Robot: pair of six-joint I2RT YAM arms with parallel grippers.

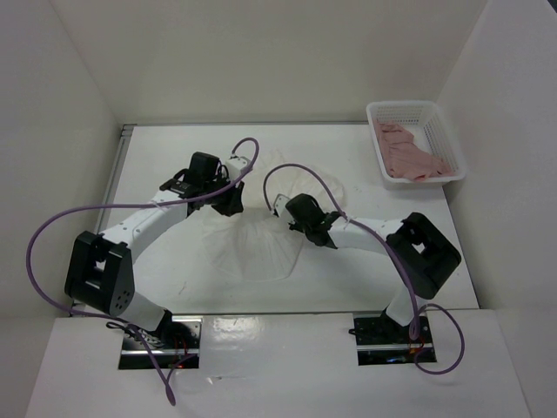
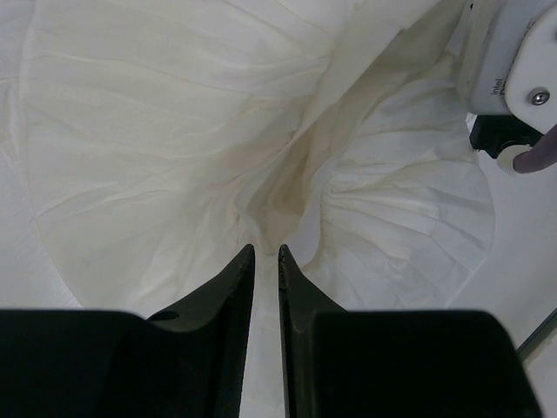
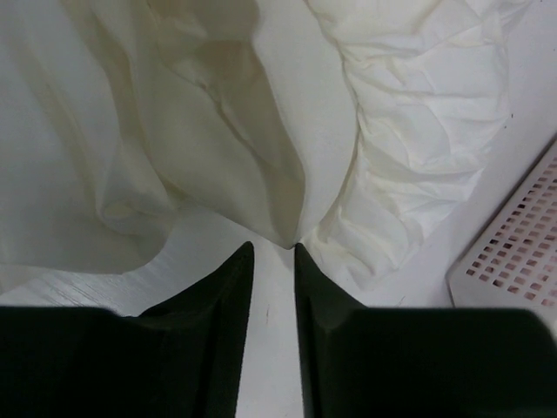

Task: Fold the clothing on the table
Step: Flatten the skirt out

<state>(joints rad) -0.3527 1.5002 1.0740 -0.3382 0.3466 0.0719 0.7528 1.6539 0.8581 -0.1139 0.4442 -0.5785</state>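
Observation:
The clothing (image 1: 261, 248), white and crinkled, lies spread in a fan on the table (image 1: 165, 157) between the two arms. My left gripper (image 1: 229, 206) is at its far left part. In the left wrist view this gripper (image 2: 265, 251) is slightly open above a bunched fold of the clothing (image 2: 174, 131), whose creases run toward the tips. My right gripper (image 1: 281, 209) is at the far right part. In the right wrist view its jaws (image 3: 273, 248) stand narrowly open, bare table (image 3: 271, 331) between them, and a pointed fold of the clothing (image 3: 200, 113) meets the tips.
A white lattice basket (image 1: 416, 111) holding a pink garment (image 1: 409, 157) stands at the back right, and its corner (image 3: 513, 252) shows in the right wrist view. The right arm's wrist (image 2: 513, 70) is close by the left gripper. White walls enclose the table.

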